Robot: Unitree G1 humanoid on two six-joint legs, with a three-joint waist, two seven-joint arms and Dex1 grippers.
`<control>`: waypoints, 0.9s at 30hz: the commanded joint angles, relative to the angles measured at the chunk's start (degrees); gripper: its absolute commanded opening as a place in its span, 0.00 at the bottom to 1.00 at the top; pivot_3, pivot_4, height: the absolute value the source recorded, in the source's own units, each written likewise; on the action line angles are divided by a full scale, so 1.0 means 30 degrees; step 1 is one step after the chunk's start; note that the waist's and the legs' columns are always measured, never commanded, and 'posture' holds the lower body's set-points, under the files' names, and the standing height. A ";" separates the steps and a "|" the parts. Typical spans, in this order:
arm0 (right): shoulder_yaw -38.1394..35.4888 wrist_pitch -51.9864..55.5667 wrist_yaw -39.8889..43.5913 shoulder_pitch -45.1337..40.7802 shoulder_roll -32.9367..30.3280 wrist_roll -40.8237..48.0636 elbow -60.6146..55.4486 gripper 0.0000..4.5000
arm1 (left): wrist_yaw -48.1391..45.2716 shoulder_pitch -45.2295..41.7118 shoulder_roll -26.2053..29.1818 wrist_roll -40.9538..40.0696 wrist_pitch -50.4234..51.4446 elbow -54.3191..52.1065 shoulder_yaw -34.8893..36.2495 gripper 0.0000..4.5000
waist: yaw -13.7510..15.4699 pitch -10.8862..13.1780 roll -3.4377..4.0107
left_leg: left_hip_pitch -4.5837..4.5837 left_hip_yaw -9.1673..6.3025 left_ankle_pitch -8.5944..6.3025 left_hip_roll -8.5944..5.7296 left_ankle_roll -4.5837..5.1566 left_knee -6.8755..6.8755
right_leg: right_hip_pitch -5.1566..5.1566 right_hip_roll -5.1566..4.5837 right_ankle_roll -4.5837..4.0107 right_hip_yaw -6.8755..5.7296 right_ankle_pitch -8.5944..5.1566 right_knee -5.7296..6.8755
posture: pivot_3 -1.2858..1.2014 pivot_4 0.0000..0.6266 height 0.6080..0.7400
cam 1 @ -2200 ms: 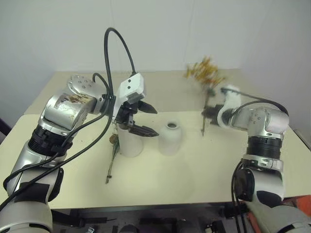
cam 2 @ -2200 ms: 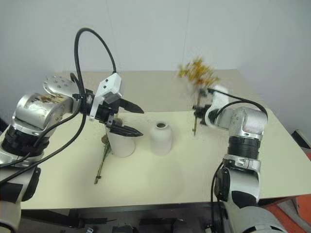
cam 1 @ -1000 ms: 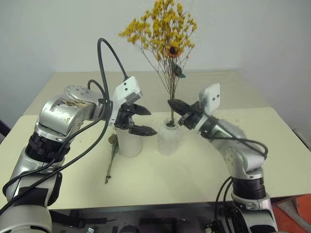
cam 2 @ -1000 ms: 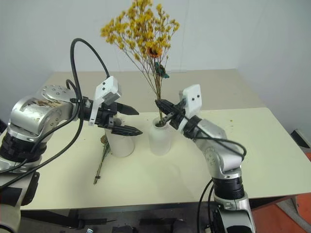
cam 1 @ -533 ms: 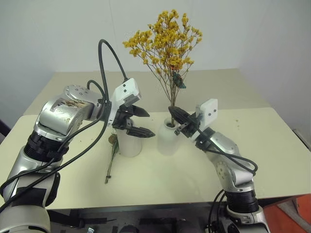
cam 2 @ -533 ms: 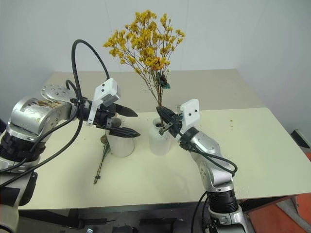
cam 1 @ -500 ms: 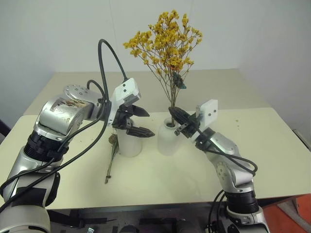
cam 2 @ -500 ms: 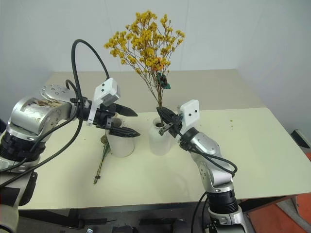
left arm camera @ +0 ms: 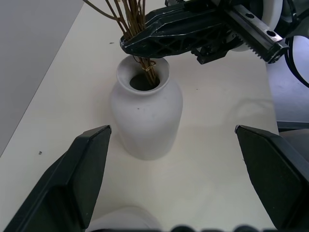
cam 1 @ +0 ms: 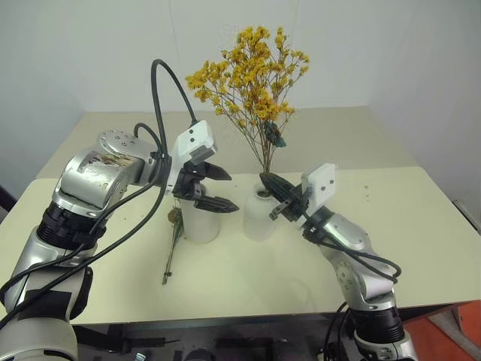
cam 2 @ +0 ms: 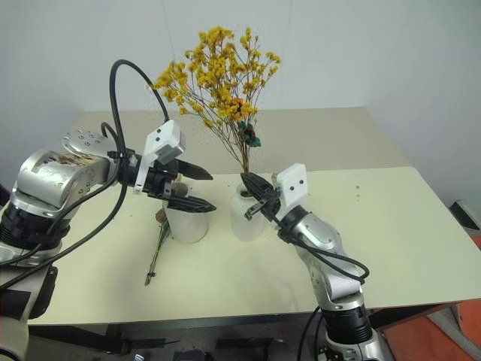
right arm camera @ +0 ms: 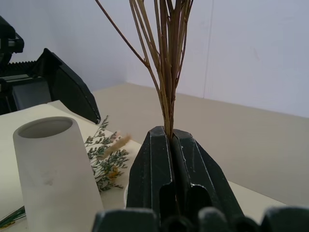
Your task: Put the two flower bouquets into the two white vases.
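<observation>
The bushy yellow-orange flower bouquet [cam 1: 252, 71] stands upright with its brown stems in the mouth of the rounder, narrow-necked white vase [cam 1: 259, 218]. My right gripper [cam 1: 264, 180] is shut on the stems just above that mouth [left arm camera: 145, 77]. The tapered wide-mouthed white vase [cam 1: 201, 224] stands to its left and holds nothing. My left gripper [cam 1: 234, 190] hangs open over that vase, pointing toward the round one. The grey-green sprig bouquet [cam 1: 173, 241] lies flat on the table beside the tapered vase.
The cream table [cam 1: 376, 226] stands against a white wall. A black cable [cam 1: 161, 90] loops up from my left wrist, close to the yellow blooms.
My right gripper has risen and moved across with the yellow bouquet, and the stems now stand in the round vase. The left arm has kept still.
</observation>
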 commanded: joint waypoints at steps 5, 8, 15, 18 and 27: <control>-0.0021 -0.1135 0.0124 -0.0215 0.0022 -0.0255 0.0019 0.00 | -0.0217 -0.0695 0.0055 0.0224 -0.0405 -0.0137 0.0139 1.00 | -0.0008 0.0000 0.0000 | 0.0001 0.0000 0.0000 0.0000 0.0000 0.0000 | 0.0000 0.0000 0.0000 0.0000 0.0000 0.0000 | 0.52 0.24 1.00; 0.0110 -0.1286 0.0174 -0.0066 0.0074 -0.0330 0.0157 0.00 | -0.0278 -0.0700 0.0060 0.0262 -0.0427 -0.0133 0.0173 1.00 | -0.0007 0.0000 0.0000 | 0.0002 0.0000 0.0000 0.0001 0.0000 0.0000 | 0.0000 0.0001 0.0000 0.0000 0.0000 0.0000 | 0.52 0.24 1.00; 0.0333 -0.1667 0.0107 0.0091 0.0201 -0.0679 0.0542 0.00 | -0.0367 -0.0752 -0.0086 0.0379 -0.0467 -0.0108 0.0155 1.00 | -0.0006 0.0000 0.0000 | 0.0001 0.0000 0.0000 0.0000 0.0000 0.0000 | 0.0000 0.0001 0.0000 0.0000 0.0000 0.0000 | 0.52 0.24 1.00; 0.0364 -0.1768 0.0055 0.0006 0.0245 -0.0751 0.0637 0.00 | -0.0494 -0.0757 -0.0092 0.0371 -0.0476 -0.0118 0.0169 1.00 | -0.0012 0.0000 0.0000 | 0.0003 -0.0001 0.0000 0.0001 0.0000 0.0000 | 0.0000 0.0001 0.0000 0.0000 0.0000 0.0000 | 0.52 0.24 1.00; 0.0159 -0.1637 0.0170 0.0209 0.0121 -0.0594 0.0286 0.60 | -0.0609 -0.0867 -0.0120 0.0458 -0.0582 0.0013 0.0082 1.00 | -0.0014 0.0000 0.0000 | 0.0003 0.0000 0.0000 0.0002 0.0000 0.0000 | 0.0000 0.0002 0.0000 0.0000 0.0000 0.0000 | 0.52 0.24 1.00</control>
